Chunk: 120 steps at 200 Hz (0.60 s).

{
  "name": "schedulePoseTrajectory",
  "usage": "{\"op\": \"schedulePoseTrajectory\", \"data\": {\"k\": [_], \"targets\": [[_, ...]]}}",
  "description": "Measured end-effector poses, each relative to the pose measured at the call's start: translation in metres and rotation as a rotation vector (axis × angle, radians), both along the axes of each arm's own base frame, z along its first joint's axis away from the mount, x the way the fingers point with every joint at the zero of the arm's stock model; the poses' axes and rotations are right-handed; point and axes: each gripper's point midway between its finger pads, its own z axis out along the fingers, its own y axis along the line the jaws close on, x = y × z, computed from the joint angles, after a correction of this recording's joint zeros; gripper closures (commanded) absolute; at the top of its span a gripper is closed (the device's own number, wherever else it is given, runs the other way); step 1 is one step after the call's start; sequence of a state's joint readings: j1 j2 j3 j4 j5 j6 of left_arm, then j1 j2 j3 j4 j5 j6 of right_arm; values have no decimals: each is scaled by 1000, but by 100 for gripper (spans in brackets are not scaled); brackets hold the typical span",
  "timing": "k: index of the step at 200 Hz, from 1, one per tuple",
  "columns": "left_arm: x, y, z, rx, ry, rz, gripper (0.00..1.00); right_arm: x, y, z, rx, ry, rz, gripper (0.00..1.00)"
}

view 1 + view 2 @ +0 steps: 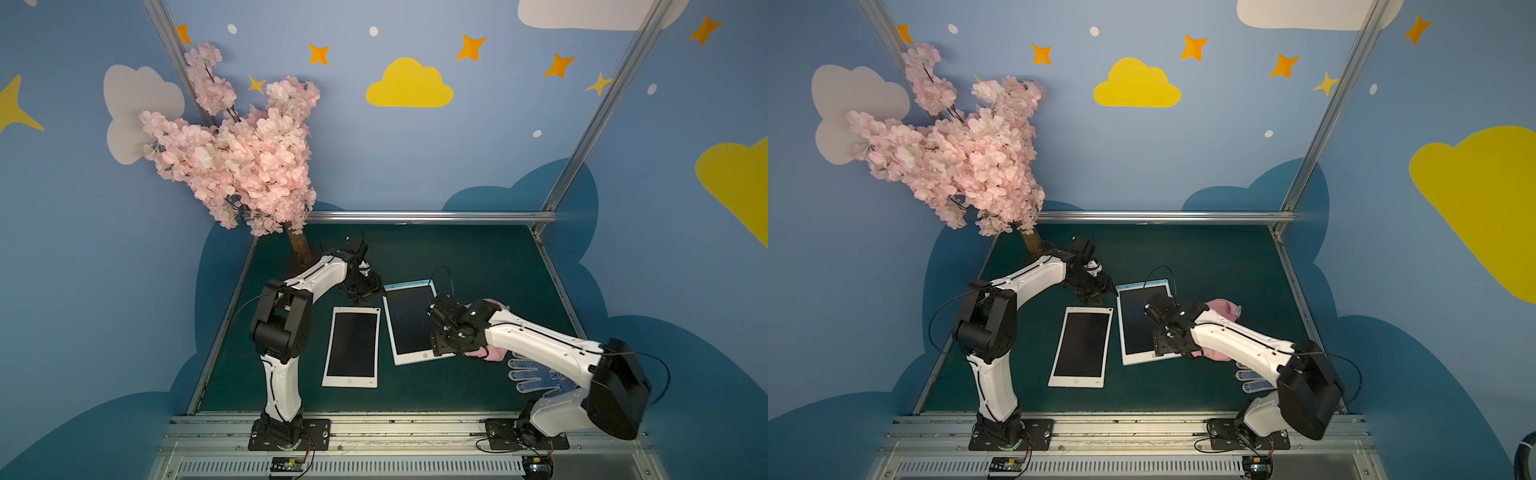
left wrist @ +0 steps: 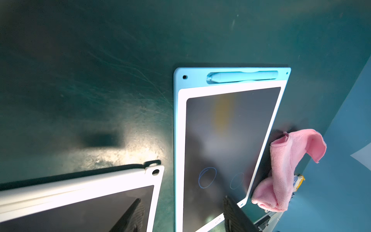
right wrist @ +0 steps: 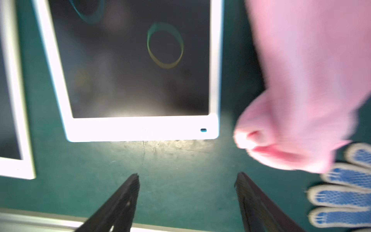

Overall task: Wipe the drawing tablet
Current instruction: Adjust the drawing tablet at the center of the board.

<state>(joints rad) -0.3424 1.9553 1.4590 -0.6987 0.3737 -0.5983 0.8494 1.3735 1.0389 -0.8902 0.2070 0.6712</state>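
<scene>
Pink cloth point(image 3: 297, 96) pickup seemingly in hand: hovered right gripper point(image 3: 186, 176), jaws spread and empty, beside it; needed sidestep, pinch, before wiping drawing tablet point(image 3: 130, 70).

A staged robot booth: cartoon-sky walls point(image 1: 407, 166), aluminium frame point(image 1: 432, 216), blossom tree point(image 1: 241, 166).

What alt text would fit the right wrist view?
The right gripper, jaws open and empty, hangs over the green mat just short of a drawing tablet with circles drawn on its dark screen; a pink cloth lies beside it.
</scene>
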Motion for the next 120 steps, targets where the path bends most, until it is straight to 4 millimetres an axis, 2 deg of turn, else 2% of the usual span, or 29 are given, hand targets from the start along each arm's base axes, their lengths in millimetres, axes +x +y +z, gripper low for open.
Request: {"op": "schedulePoseTrajectory", "data": {"k": [13,26,51,74,94,120], "targets": [[1,0,6,-5,-13,1,35,16,-19,19,30,-58,-64,12],[2,-1,14,-12,-32,3,35,28,-42,26,33,-75,-126,11],[2,-3,30,-29,-71,4,35,43,-81,22,11,-40,-229,11],[-2,-6,43,-45,-101,3,35,52,-108,15,12,3,-296,15],[-8,-8,47,-58,-110,-1,36,56,-120,3,5,64,-317,18],[-19,-10,41,-62,-89,-5,36,65,-123,-14,16,160,-322,20]]}}
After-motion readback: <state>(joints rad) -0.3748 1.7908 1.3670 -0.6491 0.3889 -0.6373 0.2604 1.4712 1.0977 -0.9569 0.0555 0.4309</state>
